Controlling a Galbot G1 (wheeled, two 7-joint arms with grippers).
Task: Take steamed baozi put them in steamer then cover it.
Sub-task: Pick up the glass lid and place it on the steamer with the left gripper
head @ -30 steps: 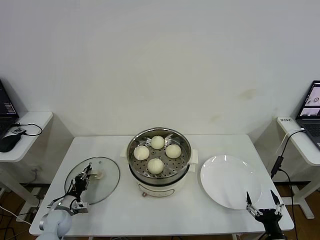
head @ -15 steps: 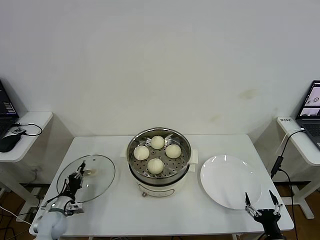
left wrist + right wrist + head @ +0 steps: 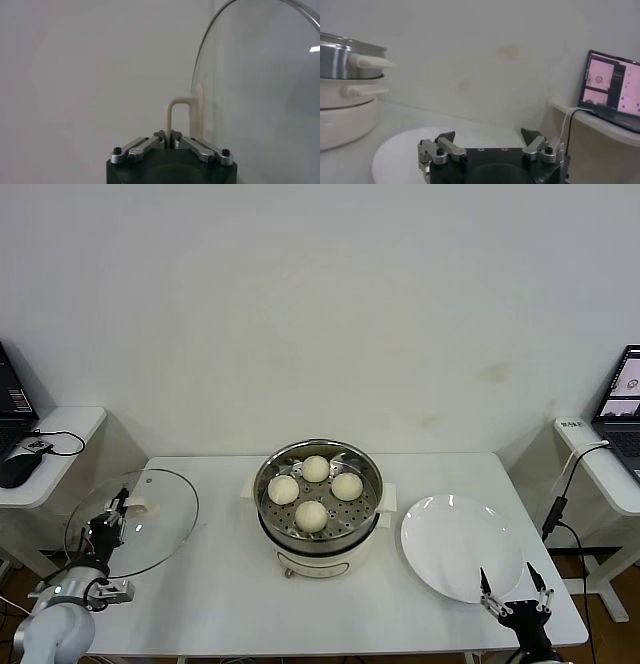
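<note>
Several cream-white baozi (image 3: 311, 515) sit in the shiny steamer (image 3: 268, 505) on its white base at the table's middle. The clear glass cover (image 3: 140, 528) is lifted and tilted at the table's left end. My left gripper (image 3: 117, 509) is shut on its cream handle (image 3: 175, 115), pinching the handle's thin loop between the jaws; the glass (image 3: 260, 95) stands on edge beside it. My right gripper (image 3: 514, 584) stands open at the table's front right, over the near rim of the white plate, with nothing between its fingers (image 3: 445, 138).
A flat white plate (image 3: 455, 539) lies right of the steamer. Side desks flank the table: the left one carries a mouse (image 3: 18, 468) and cable, the right one a laptop (image 3: 622, 399). In the right wrist view the steamer's side handle (image 3: 367, 61) sticks out.
My left gripper closed on the cover's handle, then lifted the cover off the table, tilted it and carried it leftward past the table's left edge. The right gripper barely moved.
</note>
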